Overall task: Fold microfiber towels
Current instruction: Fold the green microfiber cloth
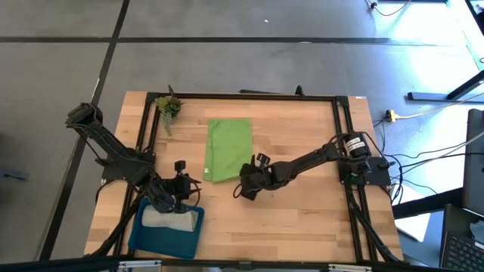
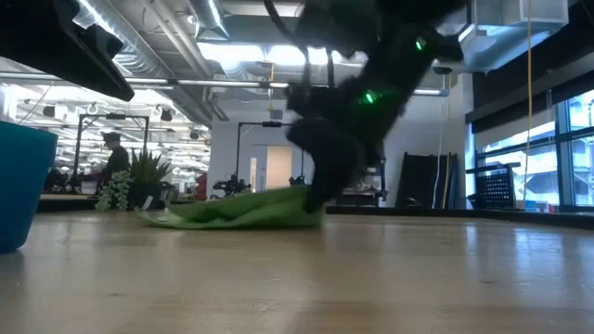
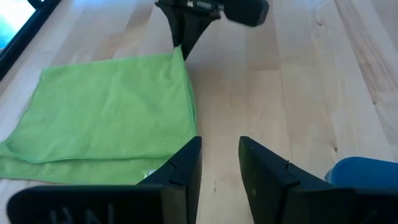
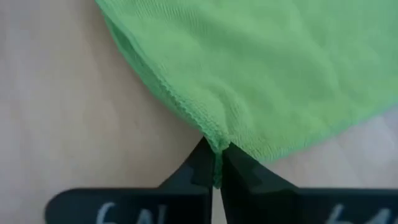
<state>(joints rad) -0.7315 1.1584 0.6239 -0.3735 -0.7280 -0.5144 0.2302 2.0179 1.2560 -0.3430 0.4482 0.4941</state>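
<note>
On the wooden table (image 1: 302,219), the lime green towel (image 1: 228,149) lies near the centre, folded to a tall rectangle with doubled layers showing along one edge in the left wrist view. Its corner nearest the right arm is lifted slightly off the surface.

The right gripper (image 1: 246,190) is positioned at that corner, low to the table. Its fingers (image 4: 200,167) are closed on the towel's hemmed edge: in the right wrist view the green cloth (image 4: 261,68) is pinched between the two dark tips, with the fabric bunched just above them. In the low view the same towel (image 2: 243,210) sits as a low rumpled mound on the tabletop, with the dark mass of the right arm coming down onto its end.

The left gripper (image 1: 181,198) hovers over the rim of the blue tray (image 1: 144,238), which stands at the front left part of the table. Its jaws stand partly apart with nothing between them; the left wrist view shows bare wood in the gap between the fingers (image 3: 183,171). The left gripper is near the green towel but not touching it.

The light grey towel (image 1: 168,219) lies inside the blue tray, rumpled, partly covered by the left arm.

A small plant sprig (image 1: 168,108) rests near the rear left corner of the table, well apart from both towels. In the low view a person (image 2: 115,158) stands in the room beyond the table.
</note>
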